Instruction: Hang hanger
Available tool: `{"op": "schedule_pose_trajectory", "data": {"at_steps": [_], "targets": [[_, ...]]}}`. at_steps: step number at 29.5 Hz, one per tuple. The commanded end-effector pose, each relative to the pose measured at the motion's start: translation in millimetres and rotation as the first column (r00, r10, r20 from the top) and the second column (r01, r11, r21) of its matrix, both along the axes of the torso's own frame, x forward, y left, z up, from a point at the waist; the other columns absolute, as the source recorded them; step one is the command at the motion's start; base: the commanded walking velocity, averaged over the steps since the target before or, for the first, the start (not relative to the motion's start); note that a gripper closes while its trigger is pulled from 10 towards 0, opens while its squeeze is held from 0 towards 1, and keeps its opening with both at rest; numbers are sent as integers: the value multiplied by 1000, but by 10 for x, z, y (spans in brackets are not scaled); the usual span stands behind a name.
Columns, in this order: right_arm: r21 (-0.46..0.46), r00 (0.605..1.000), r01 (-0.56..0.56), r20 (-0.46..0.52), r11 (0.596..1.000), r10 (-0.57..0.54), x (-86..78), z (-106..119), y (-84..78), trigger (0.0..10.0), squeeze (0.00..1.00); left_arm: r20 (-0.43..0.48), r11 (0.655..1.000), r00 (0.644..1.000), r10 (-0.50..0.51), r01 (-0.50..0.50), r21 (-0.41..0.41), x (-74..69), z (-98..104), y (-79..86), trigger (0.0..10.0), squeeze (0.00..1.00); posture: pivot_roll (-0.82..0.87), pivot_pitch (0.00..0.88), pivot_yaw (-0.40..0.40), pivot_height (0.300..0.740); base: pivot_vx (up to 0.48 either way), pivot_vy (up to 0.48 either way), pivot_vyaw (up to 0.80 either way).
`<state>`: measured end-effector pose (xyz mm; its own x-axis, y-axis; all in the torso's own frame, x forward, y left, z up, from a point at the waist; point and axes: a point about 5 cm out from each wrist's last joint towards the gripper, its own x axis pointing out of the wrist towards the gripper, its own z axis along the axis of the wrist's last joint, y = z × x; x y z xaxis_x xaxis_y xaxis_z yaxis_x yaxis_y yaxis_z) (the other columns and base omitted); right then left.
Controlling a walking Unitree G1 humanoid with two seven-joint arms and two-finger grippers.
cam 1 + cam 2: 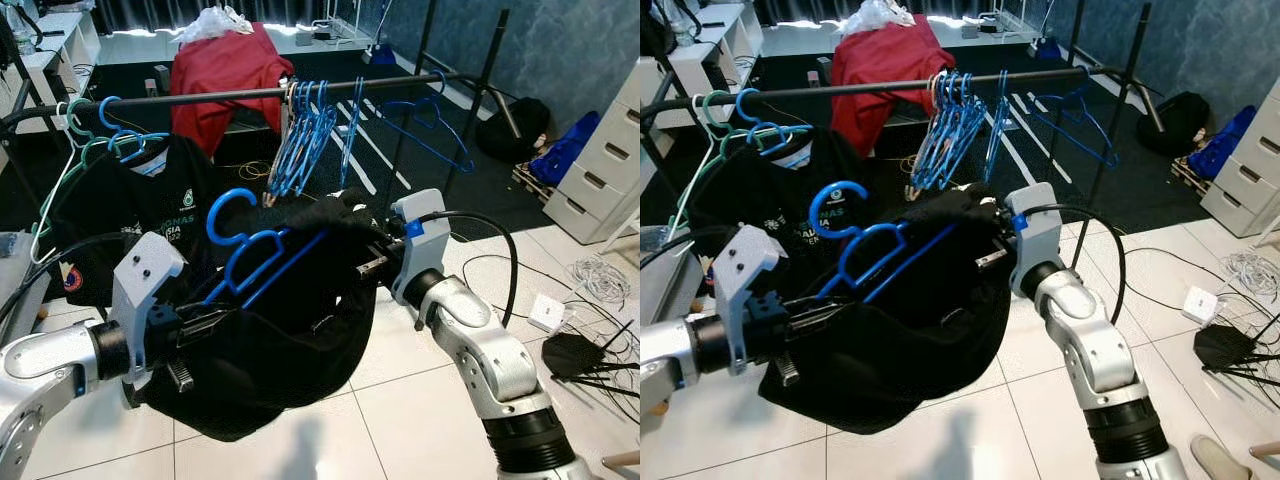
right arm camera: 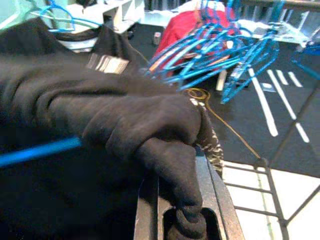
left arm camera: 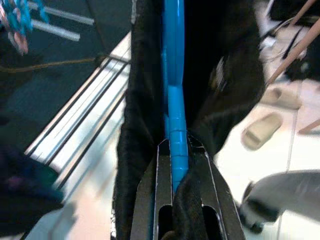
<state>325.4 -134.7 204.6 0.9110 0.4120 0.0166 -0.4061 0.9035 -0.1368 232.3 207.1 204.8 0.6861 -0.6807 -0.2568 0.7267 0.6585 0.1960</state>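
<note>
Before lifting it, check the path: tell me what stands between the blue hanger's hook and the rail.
Nothing visible stands between the blue plastic hanger, carrying a black garment, and the black metal rail. The bare stretch above its hook lies between a hung black T-shirt and a bunch of empty blue hangers.

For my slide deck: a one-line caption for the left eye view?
Both grippers, left and right, hold a black garment partly on a blue hanger below the rail.

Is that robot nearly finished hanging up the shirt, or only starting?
Midway. Done: one side of the black garment is on the blue hanger. In hand: the left gripper grips the hanger and the right gripper holds cloth. Left: putting the other side on, then hooking the hanger over the rail, which it has not reached.
</note>
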Motion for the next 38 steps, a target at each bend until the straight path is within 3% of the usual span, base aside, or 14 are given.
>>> {"op": "schedule_pose_trajectory", "data": {"at_steps": [1,4,10,11,13,15,16,19,24,28,30,32,37,38], "targets": [[-10,998,67,0,998,-67,59,58,-189,0,0,20,998,1000,0,-1,67,-20,1,85,10000,0,-17,54,-33,740,0,0,0],[-9,984,177,17,984,-177,155,174,-505,0,0,-15,979,990,-140,141,146,-195,-17,73,10000,0,-18,56,-40,740,0,0,0],[-1,971,238,23,971,-238,197,231,-682,0,0,-42,962,976,-214,218,165,-282,-5,38,10000,0,-17,56,-41,740,0,0,0],[-7,947,319,-20,948,-319,238,183,-907,0,0,-14,946,955,-297,296,132,-335,125,-63,10000,0,-12,55,-42,740,0,0,0],[-33,916,336,-221,941,-334,191,-235,-983,0,0,172,914,909,-379,397,-81,-349,539,-170,10000,0,-11,51,-46,740,0,0,0],[98,918,125,-389,987,-78,1,-547,-425,0,0,397,851,876,-274,413,-325,-235,871,-138,10000,0,-7,52,-39,740,0,0,0],[98,918,125,-389,987,-78,1,-547,-425,0,0,397,851,876,-274,413,-325,-235,871,-138,10000,0,-7,52,-39,740,0,0,0],[224,898,-44,-419,974,137,-165,-586,18,0,0,472,788,867,-157,398,-469,-114,974,-127,10000,0,-9,53,-32,740,0,0,0],[270,890,-111,-401,956,217,-229,-562,206,0,0,471,755,878,-83,364,-545,-17,965,-163,10000,0,-9,53,-32,740,0,0,0],[323,883,-255,-306,911,356,-305,-432,560,0,0,300,602,931,210,119,-789,417,773,-568,10000,0,-5,53,-37,740,0,0,0],[328,885,-273,-283,904,370,-285,-400,587,0,0,259,614,932,253,52,-787,495,702,-722,10000,0,-5,52,-39,740,0,0,0],[304,881,-306,-268,902,389,-269,-367,601,0,0,227,673,922,314,-47,-739,582,589,-893,10000,0,-10,53,-36,740,0,0,0],[222,862,-342,-313,913,399,-333,-441,591,0,0,199,668,911,361,-103,-737,644,570,-889,10000,0,-12,54,-36,740,0,0,0],[204,864,-324,-335,924,377,-347,-474,556,5922,0,216,692,910,355,-101,-715,651,577,-879,10000,0,-10,58,-34,740,0,0,0]]}}
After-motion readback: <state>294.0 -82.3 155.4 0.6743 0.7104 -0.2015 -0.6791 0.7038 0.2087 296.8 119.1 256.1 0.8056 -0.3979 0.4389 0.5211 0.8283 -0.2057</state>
